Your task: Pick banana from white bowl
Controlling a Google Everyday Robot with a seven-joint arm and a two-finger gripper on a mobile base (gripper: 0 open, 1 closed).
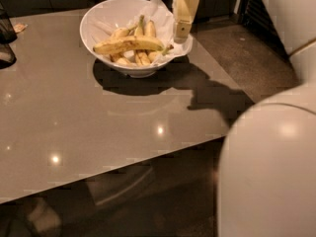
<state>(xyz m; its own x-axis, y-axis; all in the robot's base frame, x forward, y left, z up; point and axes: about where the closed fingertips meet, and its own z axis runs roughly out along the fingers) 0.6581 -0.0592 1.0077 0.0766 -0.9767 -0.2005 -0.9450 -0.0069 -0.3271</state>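
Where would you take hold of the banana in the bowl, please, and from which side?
Grip the banana near its middle, coming down from above. It lies on top of the other bananas, roughly level across the bowl, so its middle is exposed while its ends sit near the walls. The gripper hangs by the bowl's right rim, so it would probably shift left first.

Glossy grey table (74, 122), dark object (6, 33) at left edge
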